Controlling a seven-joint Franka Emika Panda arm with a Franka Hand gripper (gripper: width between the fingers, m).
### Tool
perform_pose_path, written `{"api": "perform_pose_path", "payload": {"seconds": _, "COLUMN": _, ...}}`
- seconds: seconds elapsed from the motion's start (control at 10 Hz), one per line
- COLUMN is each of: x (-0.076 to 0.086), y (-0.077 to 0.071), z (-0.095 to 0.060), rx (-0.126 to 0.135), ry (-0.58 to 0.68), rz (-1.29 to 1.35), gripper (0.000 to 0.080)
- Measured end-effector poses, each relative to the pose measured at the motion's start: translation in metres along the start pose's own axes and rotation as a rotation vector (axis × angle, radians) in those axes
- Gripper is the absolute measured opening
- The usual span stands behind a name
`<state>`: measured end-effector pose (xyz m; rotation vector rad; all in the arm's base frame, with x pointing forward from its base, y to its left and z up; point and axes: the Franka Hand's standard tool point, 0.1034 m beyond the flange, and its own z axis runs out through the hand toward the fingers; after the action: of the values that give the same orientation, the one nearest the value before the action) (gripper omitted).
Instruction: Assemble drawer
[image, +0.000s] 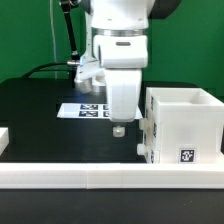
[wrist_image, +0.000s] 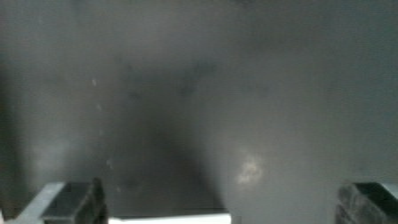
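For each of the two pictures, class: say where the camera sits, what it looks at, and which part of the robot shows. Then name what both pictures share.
Exterior view: off the arm, low at the table's edge behind a white rail, looking level across the black table at the arm, the pincer, the drawer shell and the marker board.
Wrist view: on the wrist, looking down past two fingertips at bare, blurred dark surface.
Shared: the pincer, open and holding nothing, and the table.

– what does the arm (image: 118, 25) look like?
– white rounded shell, a silver band above the wrist, black cable behind it.
– and the gripper (image: 118, 128)?
– boxy white body, small grey fingertips (wrist_image: 68, 200).
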<state>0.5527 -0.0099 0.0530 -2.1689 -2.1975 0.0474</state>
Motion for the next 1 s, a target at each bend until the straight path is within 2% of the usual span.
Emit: {"api": "perform_pose_path", "payload": {"seconds": 1.0, "x": 0.0014, "y": -0.0007, "z": 0.0007, "rx": 0.001, "ry": 0.001, "rz": 0.002, "gripper": 0.0649}}
